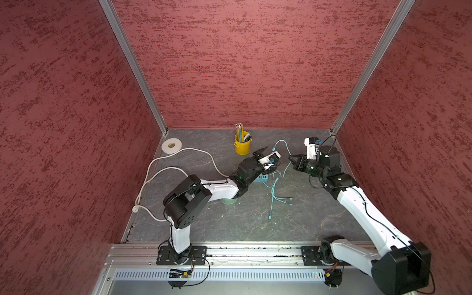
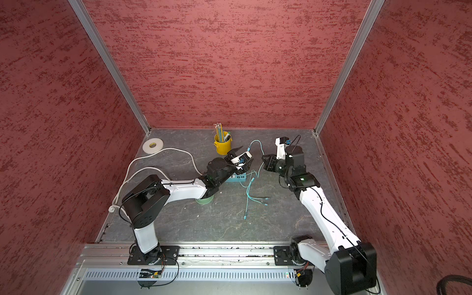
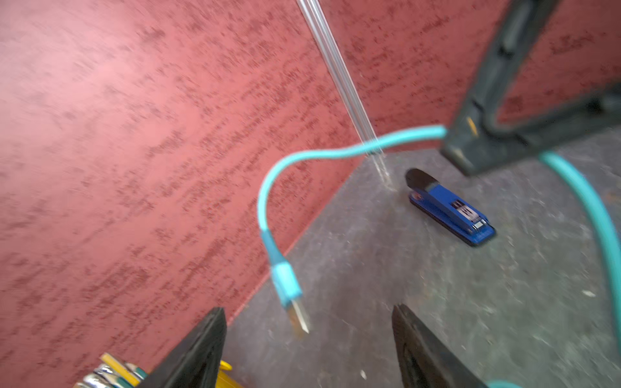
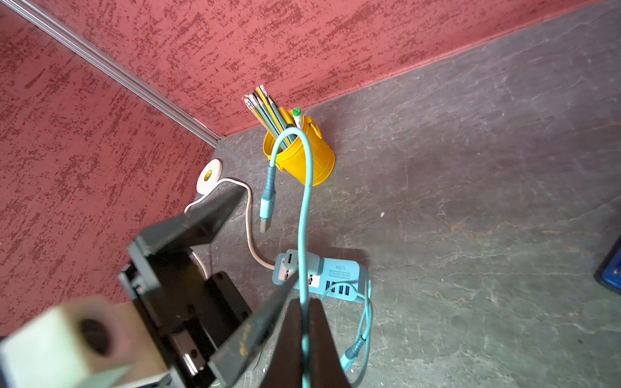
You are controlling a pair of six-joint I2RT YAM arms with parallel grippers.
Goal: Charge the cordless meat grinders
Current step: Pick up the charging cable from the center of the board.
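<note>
**Cable held up, plug hanging free**

Grey slate-look tabletop (image 1: 229, 229), red textured walls (image 1: 242, 63). Far left: tape roll (image 1: 171, 145), white cord (image 4: 248, 228). Mint-green meat grinder (image 1: 228, 201) sits on the table, mostly hidden under the left forearm. Yellow pencil cup (image 1: 242, 146) at the back. Left gripper (image 3: 307, 312) spread wide, grasping nothing; USB plug (image 3: 290, 295) hangs just ahead of it. Teal power strip (image 4: 339, 272) lies below. Right gripper (image 1: 291, 158) clenched on the teal cable (image 4: 307, 188).

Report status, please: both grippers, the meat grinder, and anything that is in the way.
Right gripper shut on teal cable. Left gripper open, USB plug dangling at its fingertips. Mint grinder mostly hidden under left arm.
</note>
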